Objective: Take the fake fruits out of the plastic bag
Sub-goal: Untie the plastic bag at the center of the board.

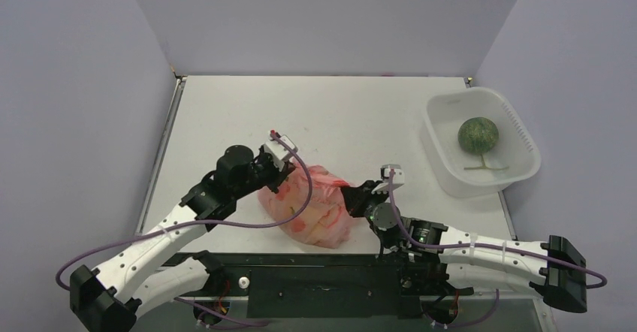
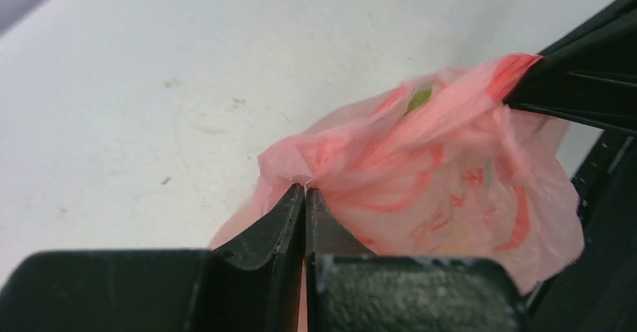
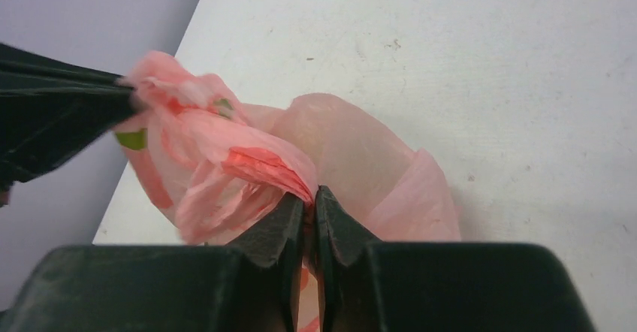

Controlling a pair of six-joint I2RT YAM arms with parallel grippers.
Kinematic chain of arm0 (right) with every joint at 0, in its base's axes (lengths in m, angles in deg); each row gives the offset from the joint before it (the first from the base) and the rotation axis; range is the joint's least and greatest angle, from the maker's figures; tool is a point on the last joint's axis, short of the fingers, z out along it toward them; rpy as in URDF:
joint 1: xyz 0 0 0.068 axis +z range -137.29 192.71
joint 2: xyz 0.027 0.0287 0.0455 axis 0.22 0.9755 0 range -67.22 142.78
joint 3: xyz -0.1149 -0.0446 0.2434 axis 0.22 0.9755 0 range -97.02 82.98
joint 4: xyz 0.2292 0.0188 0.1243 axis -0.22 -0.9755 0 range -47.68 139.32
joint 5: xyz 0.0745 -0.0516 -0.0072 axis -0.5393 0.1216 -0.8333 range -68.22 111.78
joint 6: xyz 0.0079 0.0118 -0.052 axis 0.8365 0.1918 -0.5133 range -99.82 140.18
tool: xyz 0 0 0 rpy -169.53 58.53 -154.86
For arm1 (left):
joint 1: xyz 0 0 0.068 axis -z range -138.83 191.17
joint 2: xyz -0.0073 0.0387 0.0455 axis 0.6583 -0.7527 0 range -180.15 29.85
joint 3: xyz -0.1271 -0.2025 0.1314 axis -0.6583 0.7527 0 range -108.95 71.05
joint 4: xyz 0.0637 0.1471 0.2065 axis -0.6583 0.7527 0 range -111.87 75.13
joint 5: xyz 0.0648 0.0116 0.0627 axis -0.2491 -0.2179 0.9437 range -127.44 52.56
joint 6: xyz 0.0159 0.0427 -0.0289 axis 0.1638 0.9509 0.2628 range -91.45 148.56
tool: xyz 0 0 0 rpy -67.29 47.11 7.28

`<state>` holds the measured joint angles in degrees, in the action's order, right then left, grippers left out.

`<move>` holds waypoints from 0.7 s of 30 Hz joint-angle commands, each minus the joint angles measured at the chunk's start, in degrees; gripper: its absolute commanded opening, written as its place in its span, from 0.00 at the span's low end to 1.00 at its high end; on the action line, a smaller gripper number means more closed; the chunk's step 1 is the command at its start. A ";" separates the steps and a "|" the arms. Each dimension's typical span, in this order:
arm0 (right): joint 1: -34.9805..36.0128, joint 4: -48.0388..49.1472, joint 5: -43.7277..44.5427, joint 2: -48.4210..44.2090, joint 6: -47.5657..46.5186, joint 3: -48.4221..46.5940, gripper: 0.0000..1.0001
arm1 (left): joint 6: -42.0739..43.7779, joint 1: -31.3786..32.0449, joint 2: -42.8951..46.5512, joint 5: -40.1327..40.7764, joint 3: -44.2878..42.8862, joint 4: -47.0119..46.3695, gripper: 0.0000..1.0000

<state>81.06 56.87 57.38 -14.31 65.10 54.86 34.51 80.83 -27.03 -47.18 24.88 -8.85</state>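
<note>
The pink plastic bag (image 1: 312,208) lies on the table near the front edge, between my two arms. My left gripper (image 1: 279,176) is shut on the bag's left edge (image 2: 300,168). My right gripper (image 1: 351,197) is shut on a gathered fold at the bag's right side (image 3: 282,168). The bag film is stretched between the two grippers. A bit of green fruit (image 2: 419,99) shows through the film in the left wrist view, and a green patch (image 3: 132,139) in the right wrist view. Pale yellow shapes (image 1: 315,223) show faintly through the bag from above. The other fruits are hidden inside.
A white rigid tub (image 1: 451,125) stands at the right of the table and holds a round green melon-like fruit (image 1: 478,134) with a stem. The table surface (image 1: 345,114) is white, with walls at the left, back and right.
</note>
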 commanded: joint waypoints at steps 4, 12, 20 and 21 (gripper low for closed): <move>-0.08 3.79 4.53 -7.06 10.30 10.78 0.12 | -0.14 -1.04 7.29 12.57 3.78 -9.90 0.00; -0.49 -6.91 -1.33 -0.29 -4.06 -0.56 0.31 | 0.51 -1.16 4.06 4.06 1.66 -6.30 0.00; -1.54 -12.56 -6.91 0.40 -14.96 -7.08 0.87 | 0.92 -1.34 4.07 2.77 1.09 -5.54 0.00; -1.59 -12.49 -7.02 0.60 -16.01 -7.99 0.92 | 0.97 -1.34 4.20 2.70 1.22 -5.68 0.00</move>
<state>80.23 46.21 53.59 -14.05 55.86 51.05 34.99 79.78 -23.58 -42.72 28.46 -13.49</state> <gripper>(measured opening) 0.843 0.004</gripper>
